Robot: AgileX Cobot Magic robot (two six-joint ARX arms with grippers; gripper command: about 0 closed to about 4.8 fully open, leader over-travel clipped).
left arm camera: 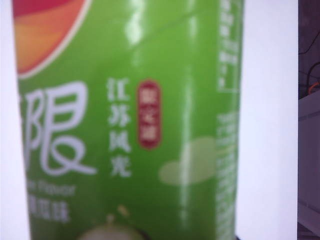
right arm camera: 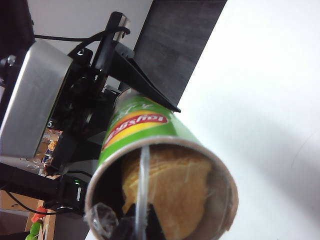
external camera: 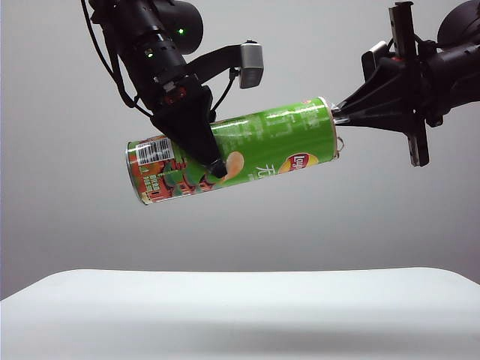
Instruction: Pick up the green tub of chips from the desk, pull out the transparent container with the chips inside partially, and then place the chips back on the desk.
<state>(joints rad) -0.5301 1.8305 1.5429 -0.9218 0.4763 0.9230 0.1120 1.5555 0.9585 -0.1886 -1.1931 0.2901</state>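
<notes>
Extraction is the step in hand: the green tub of chips point(external camera: 247, 150) hangs in the air well above the surface point(external camera: 240, 311), tilted so its open mouth sits higher, toward two o'clock in the exterior view, and its barcode end lower, toward eight o'clock. The left hand point(external camera: 214, 161) clamps the tub around its middle, fingers wrapped on either side of the green wall; its wrist view is filled by the printed label alone, so the pads themselves are not seen there. The right hand point(external camera: 337, 114) meets the open mouth from three o'clock with its fingers pinched together, and the right wrist view shows them at the mouth's rim by the thin clear edge of the transparent container point(right arm camera: 142, 192), with the chips point(right arm camera: 167, 192) stacked inside; whether the pinch truly has the rim I cannot tell. The tray looks barely drawn, if at all. The next move, as I judge it, calls for a straight pull along the tub's own axis toward two o'clock while the left hand keeps firm, stopping with the tray only partly out. Room is generous: nothing lies on the surface below, and open space stands beyond the right hand; the flimsy rim slipping or the stack tipping at the mouth is the risk.
</notes>
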